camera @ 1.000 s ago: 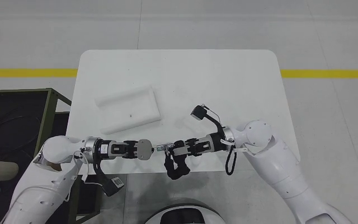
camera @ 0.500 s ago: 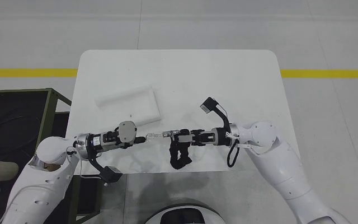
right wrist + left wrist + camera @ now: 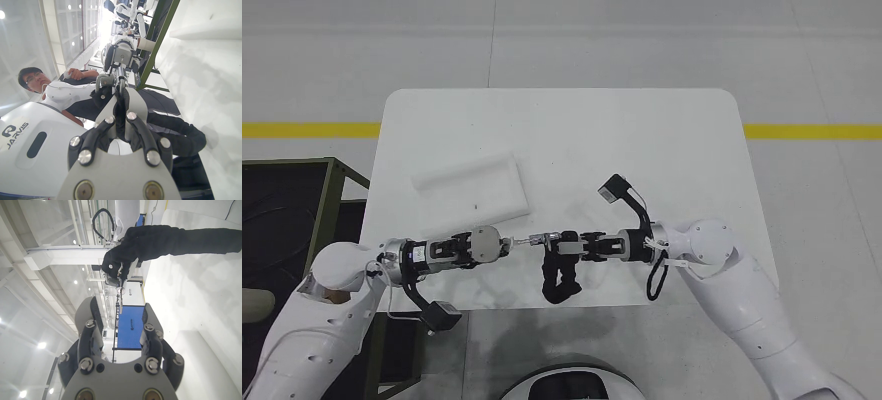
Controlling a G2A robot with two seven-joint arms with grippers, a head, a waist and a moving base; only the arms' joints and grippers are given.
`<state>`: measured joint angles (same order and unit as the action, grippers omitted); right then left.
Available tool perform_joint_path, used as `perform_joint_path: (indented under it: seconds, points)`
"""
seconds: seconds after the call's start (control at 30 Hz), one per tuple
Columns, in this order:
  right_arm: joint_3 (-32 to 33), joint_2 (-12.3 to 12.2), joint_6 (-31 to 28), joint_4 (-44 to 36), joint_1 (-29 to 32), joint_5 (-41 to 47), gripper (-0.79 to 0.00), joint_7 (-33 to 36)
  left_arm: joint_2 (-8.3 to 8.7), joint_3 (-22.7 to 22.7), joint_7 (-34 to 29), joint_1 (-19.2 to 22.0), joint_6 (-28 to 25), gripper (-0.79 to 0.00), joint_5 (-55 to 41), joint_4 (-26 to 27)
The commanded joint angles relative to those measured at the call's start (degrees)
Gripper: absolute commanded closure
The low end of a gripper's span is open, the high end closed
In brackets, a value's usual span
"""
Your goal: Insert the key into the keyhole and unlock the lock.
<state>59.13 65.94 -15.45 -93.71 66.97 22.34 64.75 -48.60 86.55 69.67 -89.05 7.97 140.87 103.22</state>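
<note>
Tricky part first: from the left wrist the key (image 3: pixel 120 303) shows edge-on. It's a thin metal strip with a small ring at its far end, and we can't tell whether its tip is in the keyhole. From the top it's only a silver glint between the two grippers.

The lock (image 3: pixel 105 81) has a stubby silver head on a long black fabric sleeve (image 3: pixel 170 241). The sleeve loops down to the near edge of the table (image 3: pixel 642 150), and part of it is hidden under the right arm. The right gripper (image 3: pixel 121 102) is clamped tight on the sleeve just behind the head, holding the lock above the table's near edge, left of centre.

The left gripper (image 3: pixel 121 306) faces it from the left. Its fingers (image 3: pixel 95 311) are spread wide either side of the key strip, without touching it. A white foam pad (image 3: pixel 472 190) lies well apart, farther back on the left.
</note>
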Motion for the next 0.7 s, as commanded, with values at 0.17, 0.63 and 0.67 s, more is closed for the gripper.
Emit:
perform_joint_path:
  seconds: [0.17,0.63,0.67]
  points:
    - [-1.1,0.3,-0.2,0.3,-0.4,0.1,0.000,-0.3,-0.04,-0.2,0.6,0.3,0.1,0.000,0.0,-0.3]
    - [-2.4,0.7,-0.5,0.9,-1.3,-0.2,0.000,0.6,-0.15,-0.3,1.4,0.5,1.1,0.000,0.3,0.0]
    - [-2.3,0.7,-0.5,0.9,-1.3,-0.3,0.000,0.7,-0.14,-0.3,1.6,0.5,1.1,0.000,0.5,0.1]
